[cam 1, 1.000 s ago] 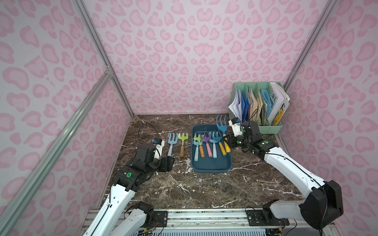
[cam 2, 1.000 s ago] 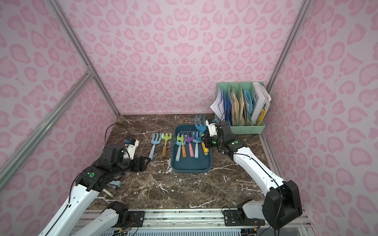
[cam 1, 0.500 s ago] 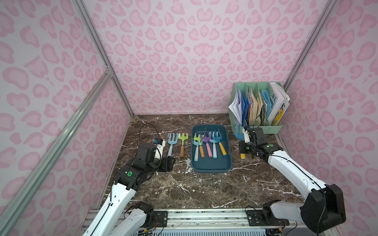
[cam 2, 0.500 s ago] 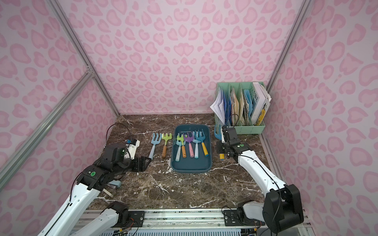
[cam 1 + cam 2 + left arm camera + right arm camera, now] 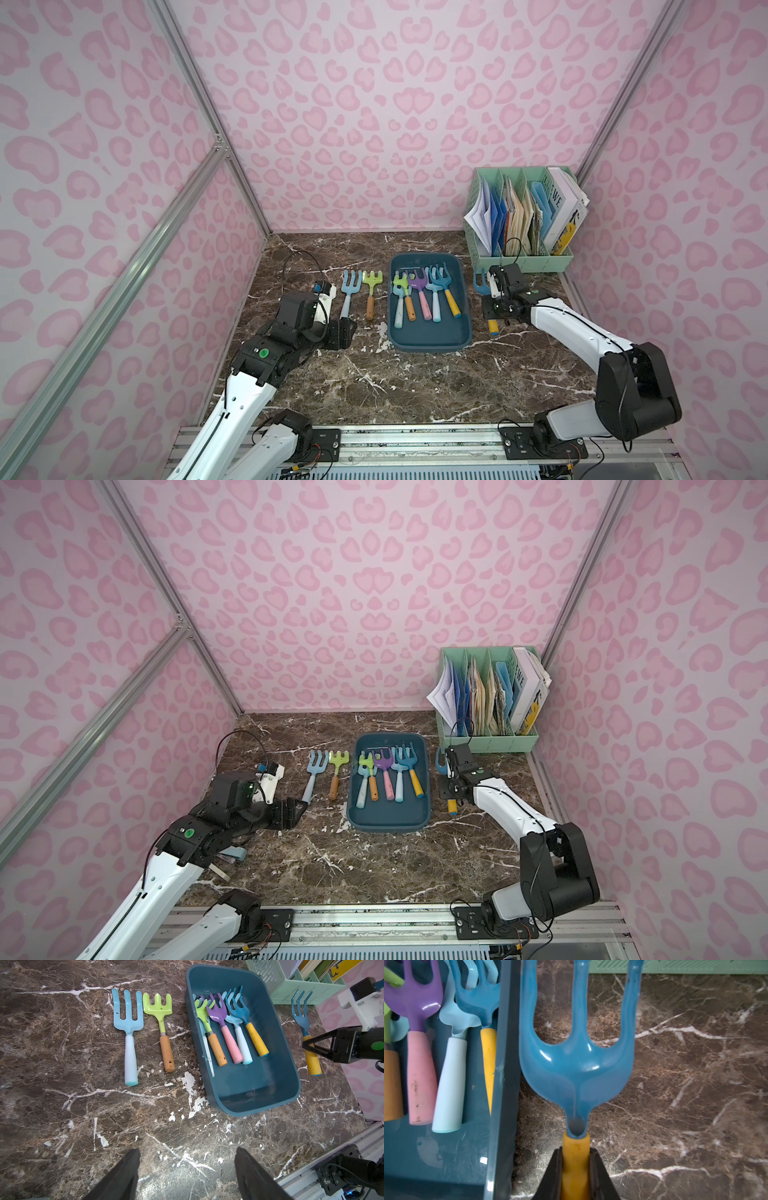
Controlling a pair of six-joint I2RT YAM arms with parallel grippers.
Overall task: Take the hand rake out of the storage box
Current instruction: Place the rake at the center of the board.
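So the right gripper (image 5: 576, 1169) pinches the yellow handle of the glossy blue three-tined hand rake (image 5: 576, 1068). It's outside the dark teal plastic storage box (image 5: 503, 1064), just beside it, probably for set-down. The left gripper (image 5: 187, 1163) is spread wide, idle.

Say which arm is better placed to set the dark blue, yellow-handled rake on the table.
Right. The right claw holds the rake by its handle, already outside the storage box, beside its wall. The left claw is open, empty, across the box.
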